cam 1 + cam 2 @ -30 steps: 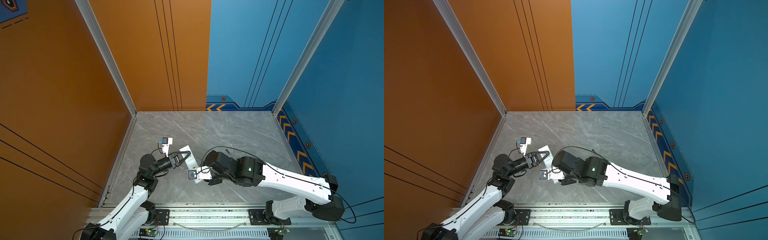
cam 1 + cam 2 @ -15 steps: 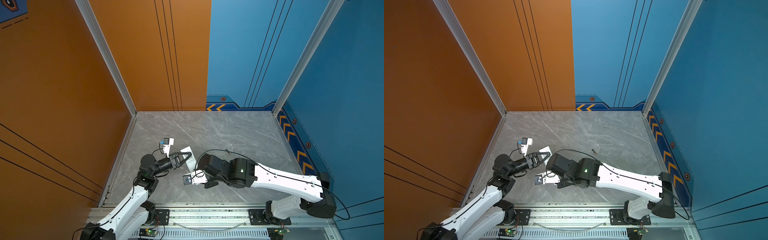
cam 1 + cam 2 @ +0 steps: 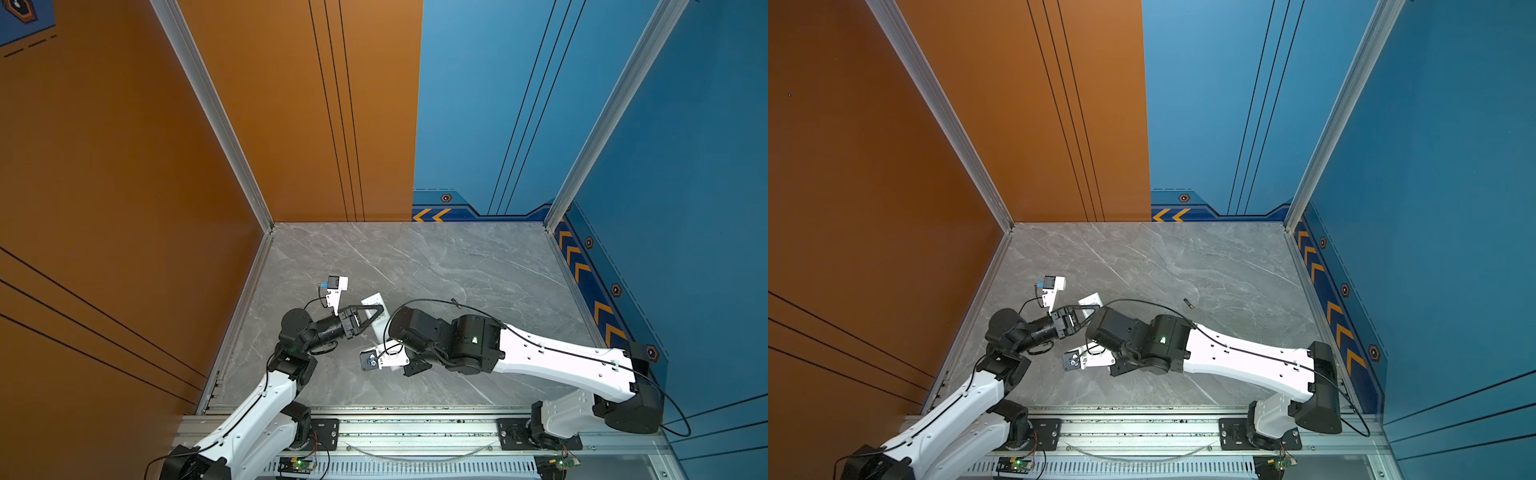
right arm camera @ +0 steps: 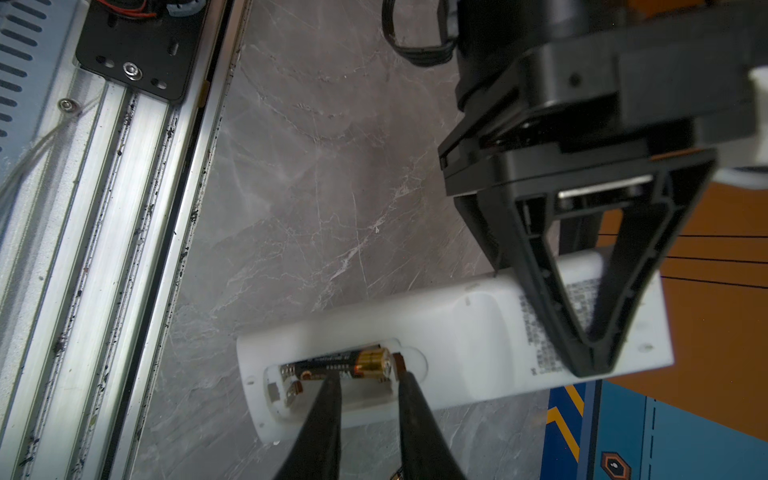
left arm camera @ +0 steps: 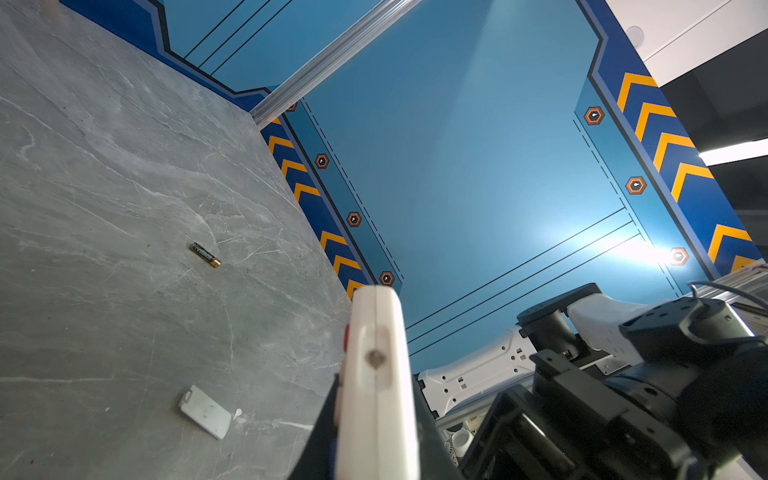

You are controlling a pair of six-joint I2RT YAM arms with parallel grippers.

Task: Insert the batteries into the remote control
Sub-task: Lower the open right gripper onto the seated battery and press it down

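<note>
The white remote control is held off the table, back side showing, with its battery bay open. My left gripper is shut on its labelled end; the left wrist view shows the remote end-on between the fingers. One battery, black with a gold end, lies in the bay's far slot. My right gripper is open a little, its tips resting at this battery. A second battery lies loose on the grey table. In both top views the right gripper is hidden under its own wrist.
A small white battery cover lies on the table close by the remote. The aluminium rail runs along the table's front edge. An orange wall closes the left side and a blue wall the right.
My right arm has shifted left and toward the front edge, and its jaws have narrowed. The left arm has kept still with the remote.
</note>
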